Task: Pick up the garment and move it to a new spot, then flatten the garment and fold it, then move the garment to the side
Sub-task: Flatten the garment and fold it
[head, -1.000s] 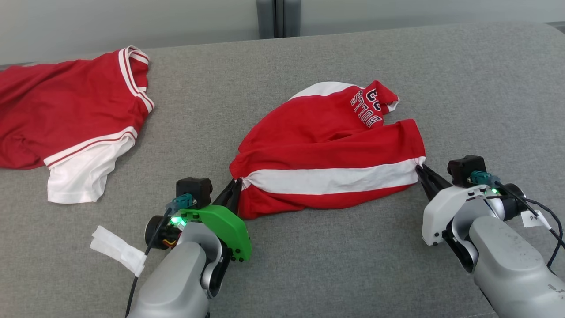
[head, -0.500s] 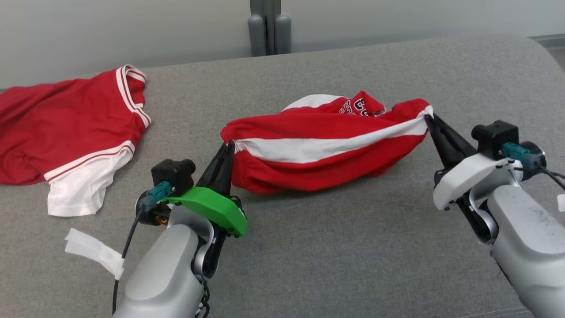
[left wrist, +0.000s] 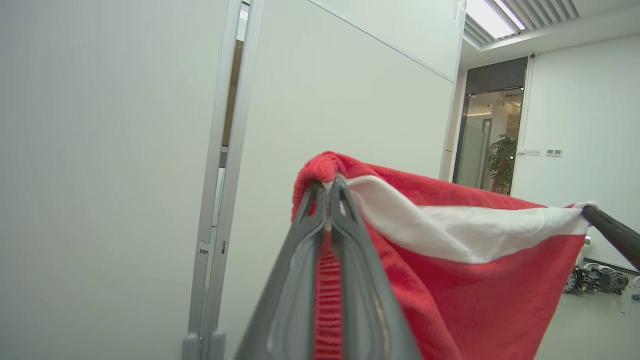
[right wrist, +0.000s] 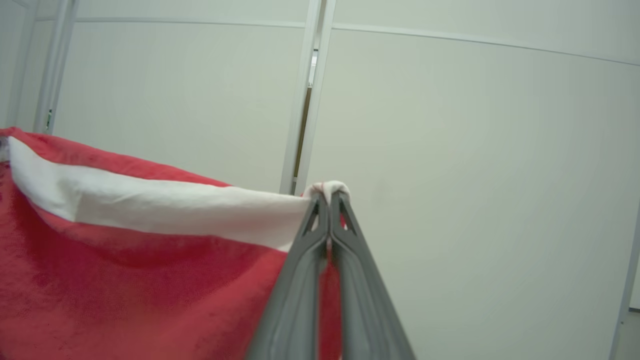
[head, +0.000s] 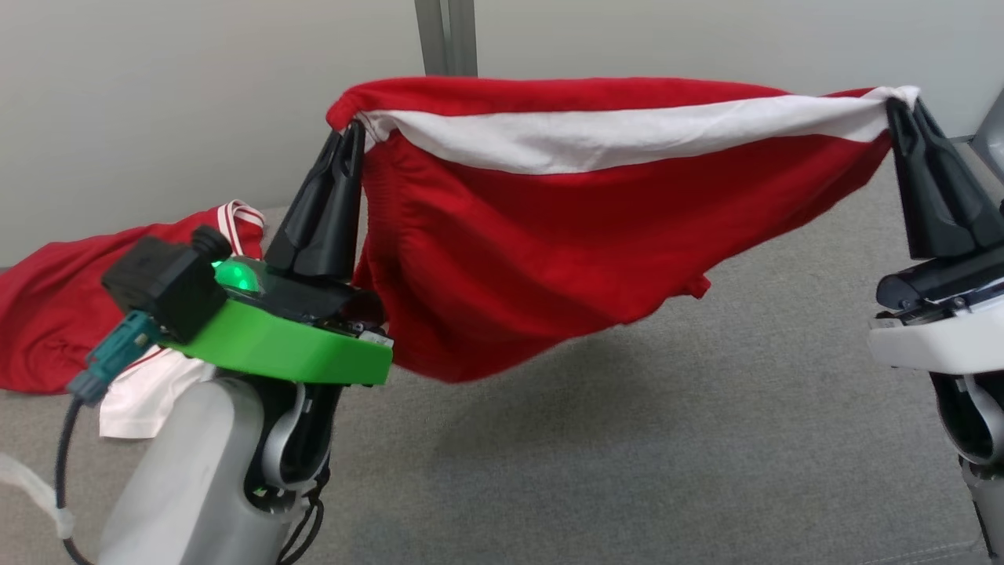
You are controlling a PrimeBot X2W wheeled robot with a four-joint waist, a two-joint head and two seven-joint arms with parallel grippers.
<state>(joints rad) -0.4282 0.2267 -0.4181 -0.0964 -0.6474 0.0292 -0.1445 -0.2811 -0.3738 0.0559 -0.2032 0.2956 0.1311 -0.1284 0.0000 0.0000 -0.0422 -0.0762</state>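
The garment (head: pixel 565 259) is red with a white band and hangs in the air above the grey surface, stretched between both grippers. My left gripper (head: pixel 354 129) is shut on its left upper corner, fingers pointing up. At the right, my right gripper (head: pixel 902 106) is shut on the white band's end. The left wrist view shows the left gripper (left wrist: pixel 327 186) pinching red cloth of the garment (left wrist: pixel 465 280), with the right gripper's dark finger at the far right. In the right wrist view the right gripper (right wrist: pixel 328 199) pinches the white band of the garment (right wrist: pixel 125 260).
A second red and white garment (head: pixel 47 314) lies on the grey surface (head: pixel 627 455) at the left, behind my left arm. A pale wall (head: pixel 157 102) with a grey post (head: pixel 439 35) stands behind. A white strip (head: pixel 31 490) lies at the lower left.
Both grippers have risen and lifted the garment off the grey surface, so it now hangs spread between them. The head camera has tilted upward.
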